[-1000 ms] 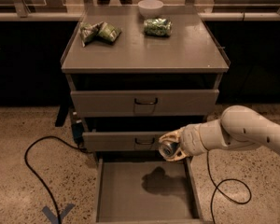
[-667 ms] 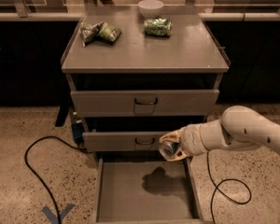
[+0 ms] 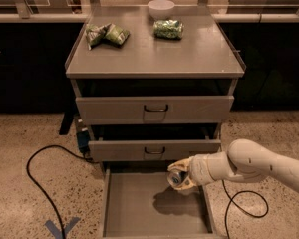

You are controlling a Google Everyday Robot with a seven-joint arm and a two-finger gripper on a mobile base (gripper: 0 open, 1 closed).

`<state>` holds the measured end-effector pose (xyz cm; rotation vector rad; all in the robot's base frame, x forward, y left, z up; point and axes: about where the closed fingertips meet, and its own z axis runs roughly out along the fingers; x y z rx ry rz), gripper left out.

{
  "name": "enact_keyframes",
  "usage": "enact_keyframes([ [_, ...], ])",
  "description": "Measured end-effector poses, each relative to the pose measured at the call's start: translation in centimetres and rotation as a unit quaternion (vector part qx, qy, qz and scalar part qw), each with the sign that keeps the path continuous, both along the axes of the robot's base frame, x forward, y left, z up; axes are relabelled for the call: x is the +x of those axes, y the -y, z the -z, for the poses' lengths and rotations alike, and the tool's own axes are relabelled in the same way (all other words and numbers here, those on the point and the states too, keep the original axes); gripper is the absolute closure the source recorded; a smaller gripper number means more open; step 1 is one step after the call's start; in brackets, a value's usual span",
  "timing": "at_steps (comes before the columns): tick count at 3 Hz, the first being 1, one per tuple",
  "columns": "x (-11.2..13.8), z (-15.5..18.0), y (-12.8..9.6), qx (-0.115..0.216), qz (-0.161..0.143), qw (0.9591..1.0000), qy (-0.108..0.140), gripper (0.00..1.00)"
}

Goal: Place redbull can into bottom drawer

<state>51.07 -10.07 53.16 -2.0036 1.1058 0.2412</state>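
Observation:
The redbull can lies sideways in my gripper, with its shiny silver end facing the camera. My gripper is shut on it and holds it above the right part of the bottom drawer. That drawer is pulled out, a wide grey tray with a bare floor. The can's shadow falls on the floor below it. My white arm reaches in from the right.
Two grey drawers with dark handles sit above, the lower one slightly out. On the cabinet top are a green snack bag, a green can and a white bowl. Black cables lie on the floor on both sides.
The view has not shifted. My gripper with the can sits slightly lower, still over the right part of the open bottom drawer.

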Motion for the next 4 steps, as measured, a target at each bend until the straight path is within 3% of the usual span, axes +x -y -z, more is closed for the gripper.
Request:
enact_keyframes([
  [1,-0.7,6.2,-0.5,-0.012,0.004,0.9997,-0.019,1.00],
  [2,-2.1,9.5,-1.0,-0.011,0.015,0.9988,-0.046,1.00],
  [3,-2.1,9.4,-1.0,-0.012,0.015,0.9988,-0.045,1.00],
  [4,-1.4,13.3,-1.3,-0.018,0.006,0.9982,-0.056,1.00],
])
